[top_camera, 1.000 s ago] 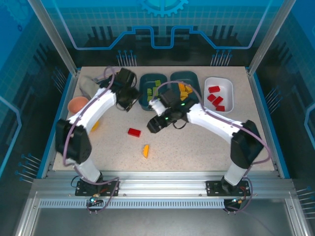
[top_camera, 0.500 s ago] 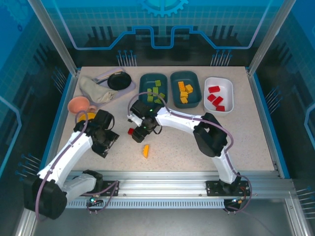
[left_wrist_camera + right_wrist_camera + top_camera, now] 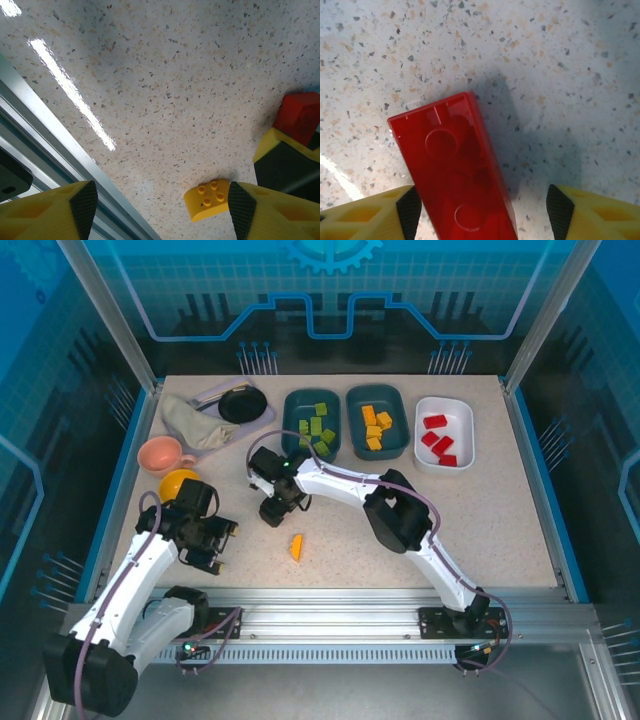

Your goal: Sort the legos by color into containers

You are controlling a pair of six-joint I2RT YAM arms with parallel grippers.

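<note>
Mostly done, we've two left: red lego [image 3: 452, 170] between our parted right fingers [image 3: 590, 212], yellow lego [image 3: 207, 199] beside our parted left fingers [image 3: 45, 212].

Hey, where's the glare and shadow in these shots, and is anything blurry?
Left wrist: a bright glare streak crosses the table, while the yellow brick is sharp. Right wrist: a soft shadow lies right of the red brick, no blur. Top external: even light, no strong glare.

A red oblong plastic brick [image 3: 452, 170] is shown against the cream bench [image 3: 560, 60], which is speckled with grey and tan flecks.
</note>
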